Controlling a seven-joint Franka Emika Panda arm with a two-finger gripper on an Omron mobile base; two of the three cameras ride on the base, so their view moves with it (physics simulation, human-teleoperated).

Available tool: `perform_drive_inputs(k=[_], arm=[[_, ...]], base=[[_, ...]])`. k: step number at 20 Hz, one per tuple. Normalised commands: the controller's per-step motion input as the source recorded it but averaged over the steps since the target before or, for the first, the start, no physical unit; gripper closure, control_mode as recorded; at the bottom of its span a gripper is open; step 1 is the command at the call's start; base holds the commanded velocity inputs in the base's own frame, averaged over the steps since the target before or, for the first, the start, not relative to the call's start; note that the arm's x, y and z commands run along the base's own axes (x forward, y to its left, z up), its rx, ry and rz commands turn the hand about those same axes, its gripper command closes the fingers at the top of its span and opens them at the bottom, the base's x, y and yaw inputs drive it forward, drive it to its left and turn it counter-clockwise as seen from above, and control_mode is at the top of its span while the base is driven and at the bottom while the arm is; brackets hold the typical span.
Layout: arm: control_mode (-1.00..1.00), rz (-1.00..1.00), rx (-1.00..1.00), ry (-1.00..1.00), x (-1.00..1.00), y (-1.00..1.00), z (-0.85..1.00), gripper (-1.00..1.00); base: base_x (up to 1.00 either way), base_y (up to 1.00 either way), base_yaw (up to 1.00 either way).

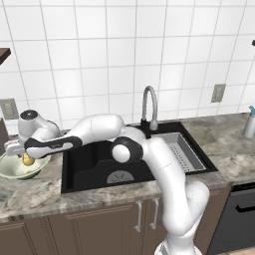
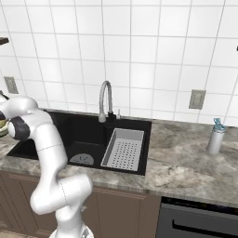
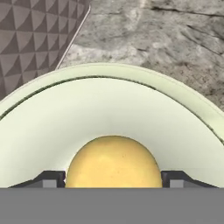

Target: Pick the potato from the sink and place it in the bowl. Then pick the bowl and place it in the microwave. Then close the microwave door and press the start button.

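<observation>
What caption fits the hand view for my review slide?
Gripper holding the potato inside the bowl on the stone counter.

Left base view: behind-left of the arm, looking forward and down, gripper (image 1: 25, 155) far left over the bowl (image 1: 15, 170). Right base view: behind-right, same tilt, wider on the counter (image 2: 186, 162) well right of the gripper. Both share the sink (image 1: 99, 164) and faucet (image 1: 149, 107) (seen from two sides). Hand view: very close, looking along the fingers into the bowl, potato (image 3: 113, 162) between the tips.
</observation>
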Motion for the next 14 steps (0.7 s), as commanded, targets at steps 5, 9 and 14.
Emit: perform_drive_inputs(k=[5,9,14], arm=[[-1.0,0.0,0.0,0.0,0.21,0.09,-0.04,-1.0],[-1.0,0.0,0.01,0.0,0.02,0.0,0.04,-1.0],[-1.0,-0.07,0.13,0.02,-0.4,-0.51,0.55,-1.0]], base=[[0.0,0.0,0.0],[0.0,0.0,0.0],[0.0,0.0,0.0]])
